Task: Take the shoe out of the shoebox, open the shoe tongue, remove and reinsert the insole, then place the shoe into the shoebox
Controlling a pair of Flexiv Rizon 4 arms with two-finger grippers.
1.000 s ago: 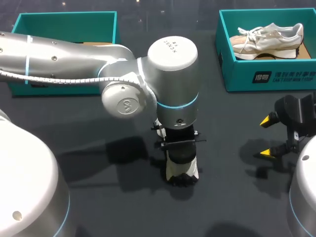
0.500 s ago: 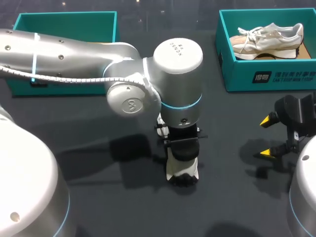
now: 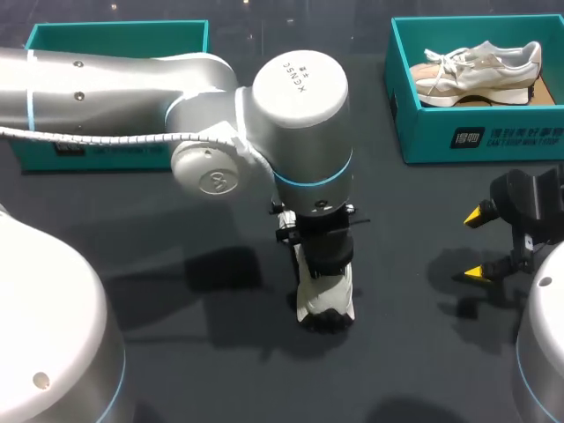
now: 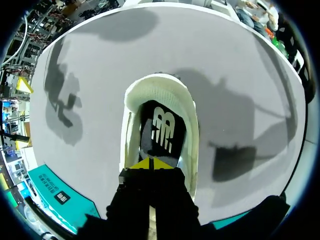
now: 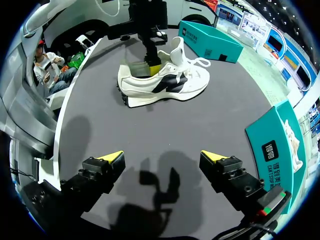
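A white shoe (image 3: 326, 295) with dark side marks stands upright on the dark table (image 3: 220, 352), mid-table. My left arm comes across from the left and points straight down into it. In the left wrist view my left gripper (image 4: 152, 164) is shut, its yellow tips pressed together inside the shoe's opening (image 4: 160, 85), right at the dark insole (image 4: 162, 130) with its white logo. Whether it pinches the insole I cannot tell. In the right wrist view the left gripper (image 5: 152, 67) dips into the shoe (image 5: 165, 85). My right gripper (image 3: 477, 244) (image 5: 162, 156) hangs open and empty to the right.
A teal shoebox (image 3: 480, 137) (image 5: 277, 145) at the back right holds a second pale shoe (image 3: 476, 70). Another teal box (image 3: 119, 40) (image 5: 210, 42) stands at the back left, partly behind my left arm. Bare table lies between the shoe and my right gripper.
My left arm's wrist swung slightly right, then back left and turned a little, gripper staying in the shoe. The shoe and my right gripper kept their places.
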